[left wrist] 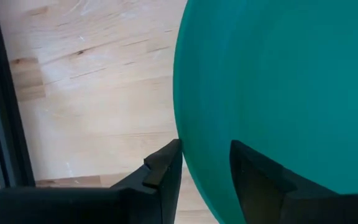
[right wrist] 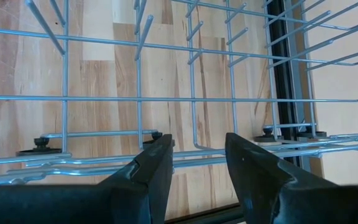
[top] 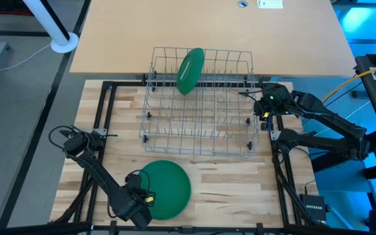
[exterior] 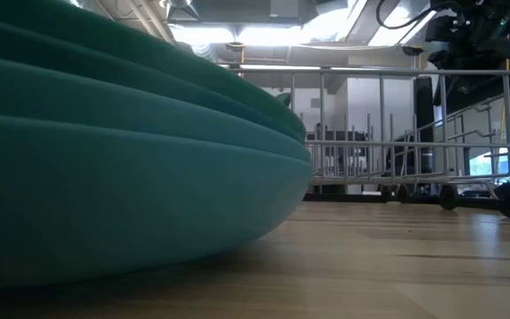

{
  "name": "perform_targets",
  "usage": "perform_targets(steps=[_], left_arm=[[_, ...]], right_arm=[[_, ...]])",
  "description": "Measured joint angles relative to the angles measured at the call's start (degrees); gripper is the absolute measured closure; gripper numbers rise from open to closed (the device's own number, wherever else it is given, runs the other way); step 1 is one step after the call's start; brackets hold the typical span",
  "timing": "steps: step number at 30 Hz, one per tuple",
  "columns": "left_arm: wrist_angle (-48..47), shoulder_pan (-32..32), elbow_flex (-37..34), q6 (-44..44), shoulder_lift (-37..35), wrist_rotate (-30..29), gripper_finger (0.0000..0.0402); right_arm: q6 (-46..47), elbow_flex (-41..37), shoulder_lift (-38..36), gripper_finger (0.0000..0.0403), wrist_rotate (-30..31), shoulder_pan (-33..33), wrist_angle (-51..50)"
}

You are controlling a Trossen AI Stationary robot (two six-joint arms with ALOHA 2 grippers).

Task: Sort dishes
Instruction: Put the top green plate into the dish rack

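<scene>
A stack of several green plates point(top: 168, 188) lies flat on the near part of the table and fills the left of the low view point(exterior: 104, 159). One more green plate point(top: 190, 70) stands on edge in the far end of the wire rack point(top: 201, 130). My left gripper point(top: 143, 196) is open at the stack's left rim. In its wrist view point(left wrist: 205, 167) one finger is over the plate point(left wrist: 291, 81) and the other is outside the rim. My right gripper point(top: 264, 104) is open and holds nothing. It hovers by the rack's far right side, above the rack wires point(right wrist: 166, 98). My left gripper comes at the stack's left rim point(left wrist: 188, 155) slanting down from the near left. One finger point(left wrist: 257, 180) stands over the plate and the other finger point(left wrist: 163, 171) outside it. I cannot tell whether either finger touches the plate. The stack lies flat on the table.
A black frame point(top: 106, 117) runs along the wooden table's sides. A tan board point(top: 207, 32) lies beyond the rack. Cables and a small box point(top: 315, 207) sit at the near right. Bare wood point(top: 234, 183) shows between the stack and the right frame.
</scene>
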Motion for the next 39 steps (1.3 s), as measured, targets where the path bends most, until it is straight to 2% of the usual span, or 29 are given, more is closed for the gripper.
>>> perform_targets(steps=[7, 26, 29, 39], left_arm=[[0.02, 0.00, -0.04, 1.45, 0.07, 3.18, 0.0277], [1.87, 0.07, -0.04, -0.09, 0.09, 3.18, 0.0278], [1.86, 0.07, -0.04, -0.22, 0.09, 3.18, 0.0292], [1.88, 0.10, -0.04, 0.14, 0.09, 3.23, 0.0378]], right_arm=[[0.00, 0.00, 0.02, 0.0249, 0.00, 0.00, 0.00], [0.00, 0.00, 0.02, 0.0249, 0.00, 0.00, 0.00], [0.00, 0.00, 0.02, 0.0249, 0.00, -0.01, 0.00], [0.00, 0.00, 0.01, 0.0249, 0.00, -0.01, 0.00]])
